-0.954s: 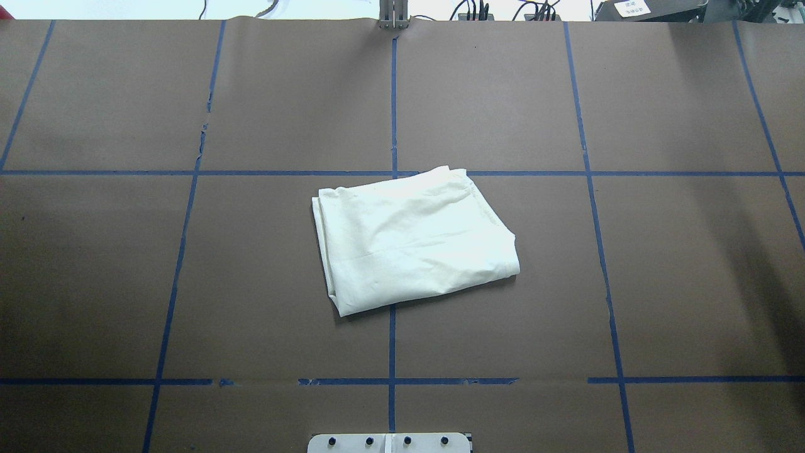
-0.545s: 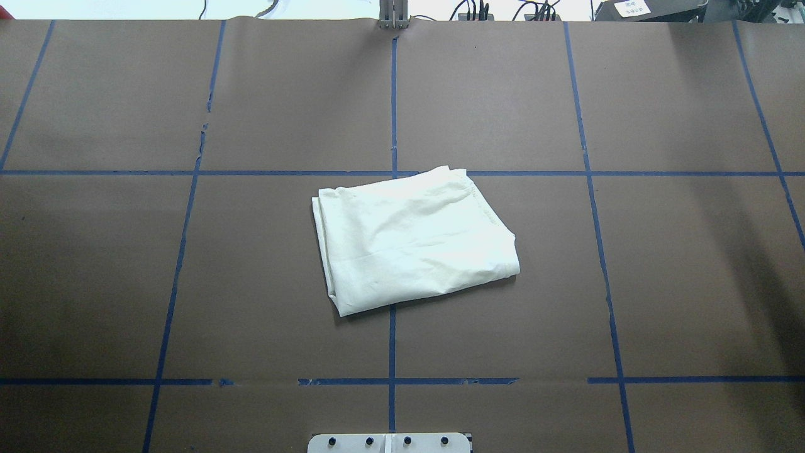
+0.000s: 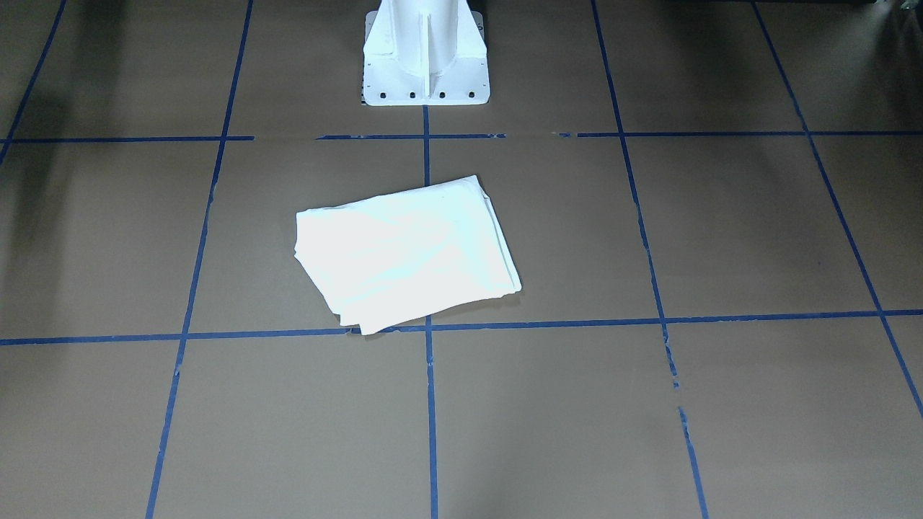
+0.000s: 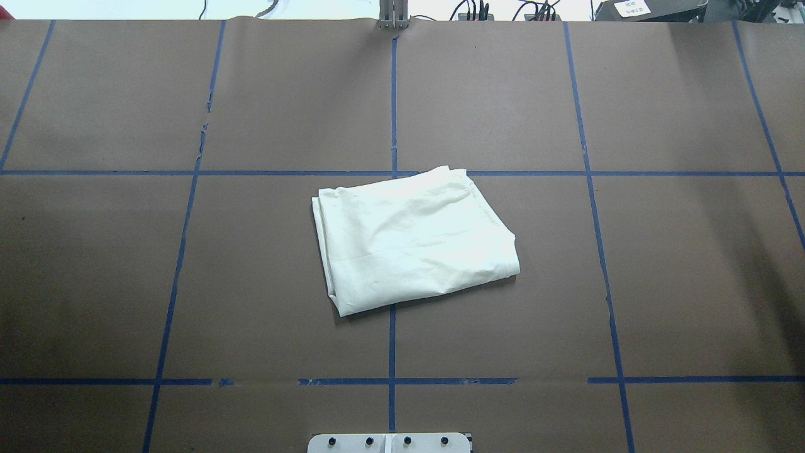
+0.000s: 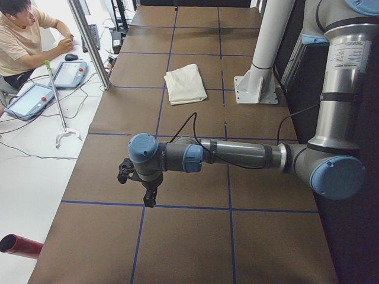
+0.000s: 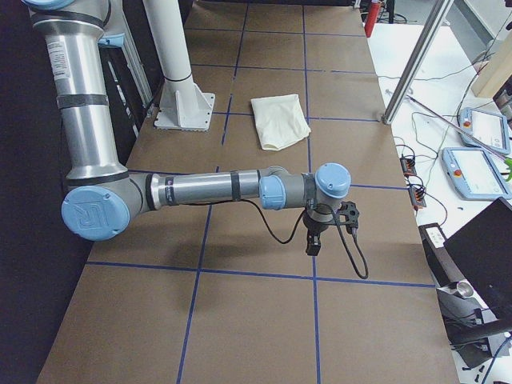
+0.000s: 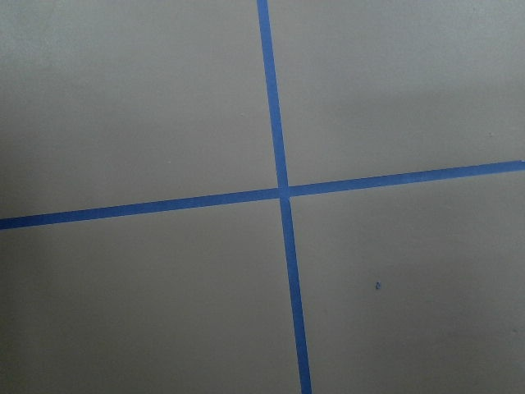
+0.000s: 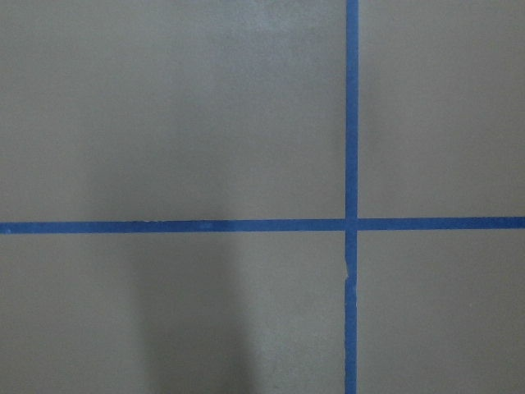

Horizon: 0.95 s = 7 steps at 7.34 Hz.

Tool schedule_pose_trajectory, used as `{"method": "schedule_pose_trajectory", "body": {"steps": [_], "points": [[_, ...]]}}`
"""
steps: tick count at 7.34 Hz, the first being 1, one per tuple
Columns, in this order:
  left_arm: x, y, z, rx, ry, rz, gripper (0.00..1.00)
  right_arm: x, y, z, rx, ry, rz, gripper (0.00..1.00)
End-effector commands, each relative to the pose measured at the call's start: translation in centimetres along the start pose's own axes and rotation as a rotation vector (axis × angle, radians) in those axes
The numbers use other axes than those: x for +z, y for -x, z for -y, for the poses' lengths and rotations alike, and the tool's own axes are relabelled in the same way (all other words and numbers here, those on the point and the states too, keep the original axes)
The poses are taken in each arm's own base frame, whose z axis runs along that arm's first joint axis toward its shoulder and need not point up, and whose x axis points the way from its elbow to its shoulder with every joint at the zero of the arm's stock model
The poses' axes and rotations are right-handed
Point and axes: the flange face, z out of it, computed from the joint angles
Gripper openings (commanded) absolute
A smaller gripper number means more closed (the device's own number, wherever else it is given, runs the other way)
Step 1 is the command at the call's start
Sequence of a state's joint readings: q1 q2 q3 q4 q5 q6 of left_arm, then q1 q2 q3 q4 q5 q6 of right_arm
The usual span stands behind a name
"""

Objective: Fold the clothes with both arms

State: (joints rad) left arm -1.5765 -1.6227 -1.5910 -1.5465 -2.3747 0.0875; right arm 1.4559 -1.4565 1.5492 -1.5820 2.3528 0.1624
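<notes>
Nearest in each side view, the left gripper (image 5: 149, 200) and right gripper (image 6: 313, 246) hang over the table (image 4: 692, 283) with nothing in them; I cannot tell how far open they are. Farther off, mid-table, lies the folded shirt (image 4: 415, 242). It looks soft, light and limp, probably best pinched at its layered corners.

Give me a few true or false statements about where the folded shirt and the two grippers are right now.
1. The shirt lies folded in a compact bundle on the table. True.
2. The left gripper grips the shirt. False: it hangs over bare table, far from the shirt.
3. The shirt's printed side faces up. False: only plain cream fabric shows.
4. The right gripper touches no fabric. True.
5. Both wrist cameras show the shirt. False: they show only blue tape lines on brown covering.
</notes>
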Motion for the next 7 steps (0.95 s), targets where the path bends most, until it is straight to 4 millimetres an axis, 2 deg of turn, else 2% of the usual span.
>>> {"method": "schedule_pose_trajectory", "body": {"steps": [1,2,7], "points": [[-0.06,-0.03,0.02,0.0,-0.001,0.0,1.0,0.52,-1.24,-1.37,-0.023,0.006,-0.006,1.0],[0.09,-0.01,0.02,0.0,0.001,-0.002,1.0,0.8,-1.61,-1.53,-0.105,0.013,-0.012,1.0],[0.05,-0.03,0.08,0.0,0.001,0.0,1.0,0.46,-2.13,-1.38,-0.115,0.006,-0.031,1.0]]}}
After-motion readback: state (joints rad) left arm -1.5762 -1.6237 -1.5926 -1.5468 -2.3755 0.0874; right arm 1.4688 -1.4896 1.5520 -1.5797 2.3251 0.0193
